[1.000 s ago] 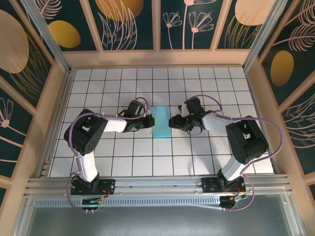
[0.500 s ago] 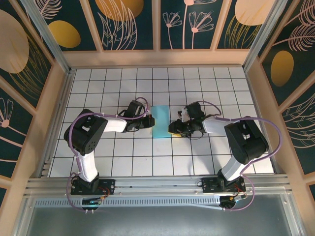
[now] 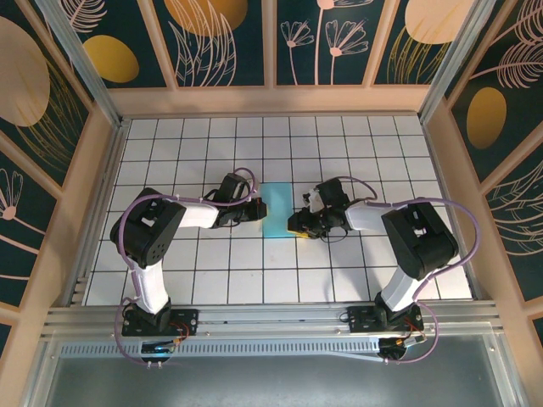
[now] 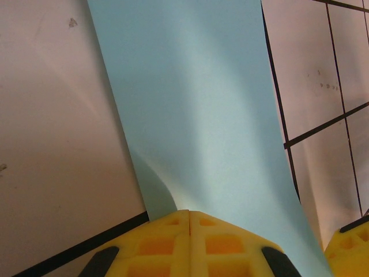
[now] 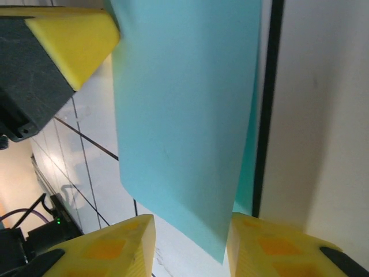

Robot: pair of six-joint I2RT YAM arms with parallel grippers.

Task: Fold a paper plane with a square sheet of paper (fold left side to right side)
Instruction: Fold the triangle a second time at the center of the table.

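At centre, left gripper [image 4: 189, 216] pinches paper [image 4: 196, 115]; right gripper [image 5: 191, 226] half-open astride corner.

From the left wrist, the square sheet of paper [image 4: 196, 115] runs off the picture's top edge, and its near end is hidden behind the pressed-together left fingers [image 4: 155, 245]. From the right wrist its far end is cut off and soft-focused. From above, its folds are too small to tell.

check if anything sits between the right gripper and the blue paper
Nothing visible does. The right gripper already has its open fingers on either side of a corner of the blue paper, with no object in the gap. The left gripper is shut on the paper's opposite edge, out of that path.
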